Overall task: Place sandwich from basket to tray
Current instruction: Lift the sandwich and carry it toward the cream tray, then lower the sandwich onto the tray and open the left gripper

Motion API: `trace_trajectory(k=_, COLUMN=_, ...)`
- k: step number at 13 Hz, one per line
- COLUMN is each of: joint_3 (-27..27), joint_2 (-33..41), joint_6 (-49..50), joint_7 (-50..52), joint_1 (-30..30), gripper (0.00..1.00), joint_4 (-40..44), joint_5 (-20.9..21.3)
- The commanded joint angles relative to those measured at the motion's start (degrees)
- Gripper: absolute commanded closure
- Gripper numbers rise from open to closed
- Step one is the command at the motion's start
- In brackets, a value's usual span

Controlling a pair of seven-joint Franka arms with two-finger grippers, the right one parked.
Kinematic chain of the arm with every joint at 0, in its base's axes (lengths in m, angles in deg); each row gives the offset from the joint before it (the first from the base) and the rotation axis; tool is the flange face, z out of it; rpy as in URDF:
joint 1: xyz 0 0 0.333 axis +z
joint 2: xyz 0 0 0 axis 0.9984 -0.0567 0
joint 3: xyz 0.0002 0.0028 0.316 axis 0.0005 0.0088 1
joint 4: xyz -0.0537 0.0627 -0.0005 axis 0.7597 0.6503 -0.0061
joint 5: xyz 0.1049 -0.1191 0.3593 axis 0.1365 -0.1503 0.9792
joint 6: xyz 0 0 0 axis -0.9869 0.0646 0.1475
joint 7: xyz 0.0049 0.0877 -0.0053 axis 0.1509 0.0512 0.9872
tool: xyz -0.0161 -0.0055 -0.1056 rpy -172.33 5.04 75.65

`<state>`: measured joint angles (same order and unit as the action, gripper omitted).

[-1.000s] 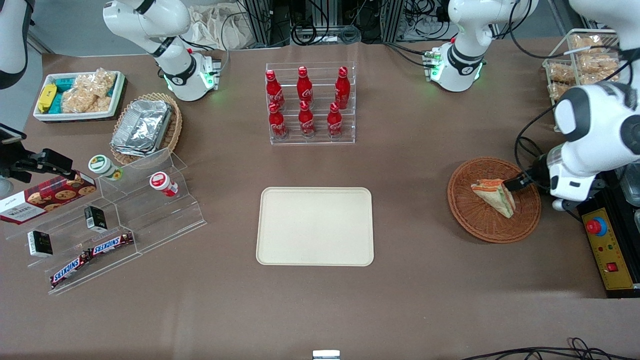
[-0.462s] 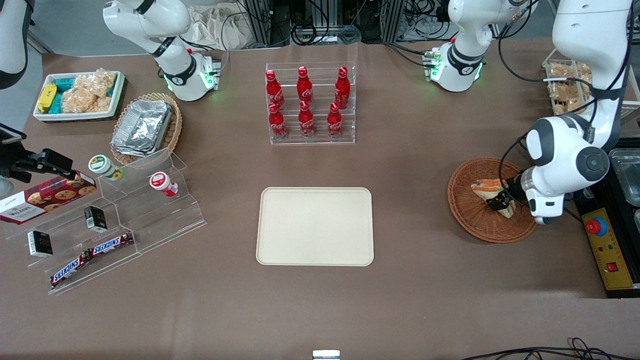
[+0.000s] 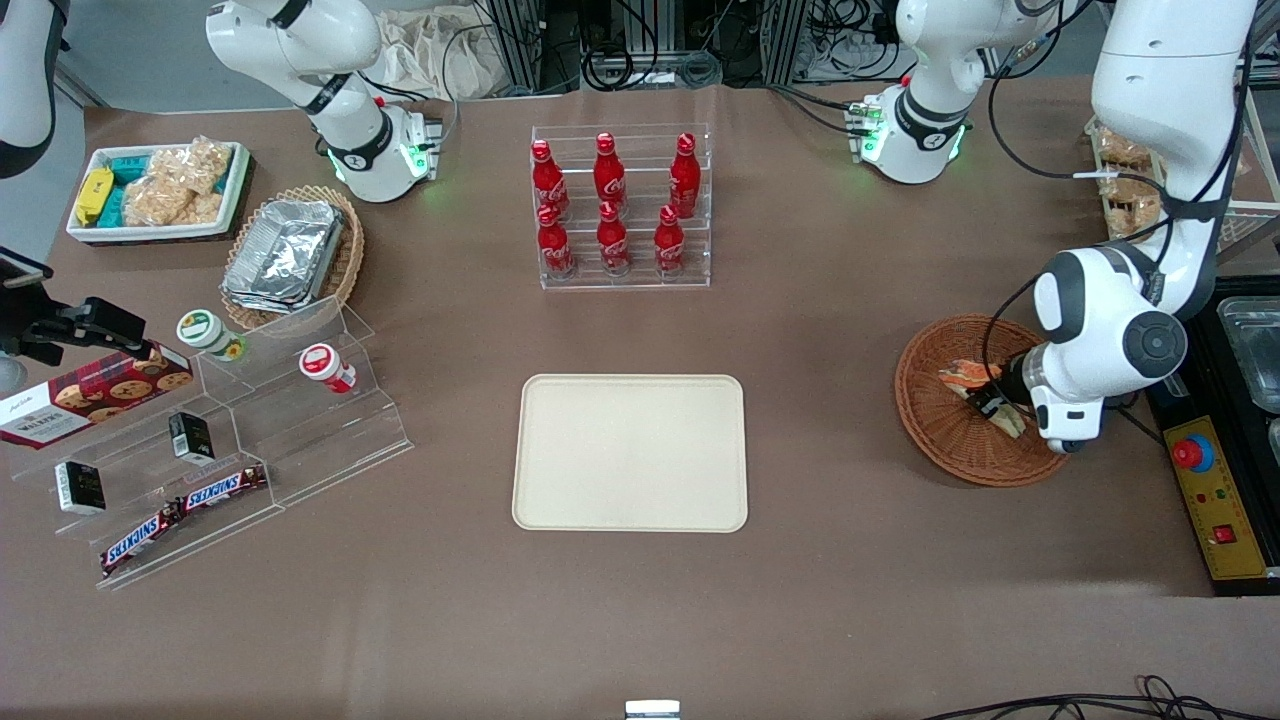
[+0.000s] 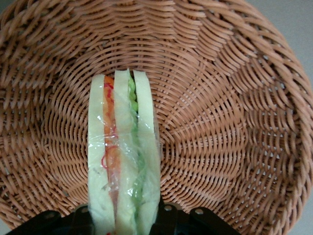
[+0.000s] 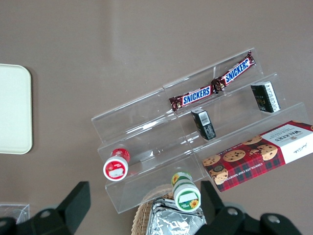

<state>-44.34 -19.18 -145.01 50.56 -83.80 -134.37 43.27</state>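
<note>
Toward the working arm's desk edge, the gripper [image 3: 993, 406] is down in the basket [image 3: 935, 425] — fingers [image 4: 168, 221] closed on the sandwich [image 4: 123, 156].

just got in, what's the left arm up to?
The gripper is down in the basket, its fingers either side of the sandwich, which stands on edge on the weave. Whether they are clamped on it is unclear. The tray, toward the table's middle, has nothing on it yet.

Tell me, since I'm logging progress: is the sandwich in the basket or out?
In. The sandwich lies on the basket weave, with the gripper at it; the tray holds nothing.
</note>
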Motion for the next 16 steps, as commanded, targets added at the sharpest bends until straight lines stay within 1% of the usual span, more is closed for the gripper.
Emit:
trace_trajectory(k=1, joint_3=-0.7, joint_2=5.4, joint_6=5.7, joint_7=-1.0, joint_1=-0.3, gripper=1.0, joint_4=1.6, joint_5=0.5)
trace_trajectory(k=3, joint_3=-4.3, joint_2=8.6, joint_6=17.9, joint_7=-0.5, joint_1=-0.3, gripper=1.0, joint_4=8.1, joint_5=0.3)
trace_trajectory(k=4, joint_3=-7.6, joint_2=8.5, joint_6=22.4, joint_7=0.1, joint_1=-0.3, gripper=1.0, joint_4=12.0, joint_5=0.1)
trace_trajectory(k=6, joint_3=-14.7, joint_2=8.0, joint_6=23.6, joint_7=-0.2, joint_1=-0.3, gripper=1.0, joint_4=14.2, joint_5=-0.1)
trace_trajectory(k=8, joint_3=-21.8, joint_2=4.8, joint_6=19.4, joint_7=-0.8, joint_1=-1.4, gripper=1.0, joint_4=14.0, joint_5=0.2)
trace_trajectory(k=9, joint_3=-23.5, joint_2=2.7, joint_6=16.2, joint_7=-0.4, joint_1=-3.8, gripper=1.0, joint_4=13.9, joint_5=0.5)
trace_trajectory(k=10, joint_3=-23.6, joint_2=0.7, joint_6=13.0, joint_7=-0.6, joint_1=-7.7, gripper=1.0, joint_4=13.8, joint_5=1.4)
trace_trajectory(k=11, joint_3=-23.6, joint_2=-2.1, joint_6=9.3, joint_7=-0.6, joint_1=-10.6, gripper=1.0, joint_4=13.8, joint_5=3.6)
trace_trajectory(k=12, joint_3=-23.6, joint_2=-4.8, joint_6=4.3, joint_7=-0.2, joint_1=-12.6, gripper=1.0, joint_4=13.8, joint_5=5.2)
trace_trajectory(k=14, joint_3=-23.4, joint_2=-8.6, joint_6=-4.2, joint_7=-0.1, joint_1=-15.3, gripper=1.0, joint_4=14.3, joint_5=6.1)
trace_trajectory(k=16, joint_3=-23.4, joint_2=-10.6, joint_6=-10.1, joint_7=-0.1, joint_1=-15.7, gripper=1.0, joint_4=14.7, joint_5=9.8)
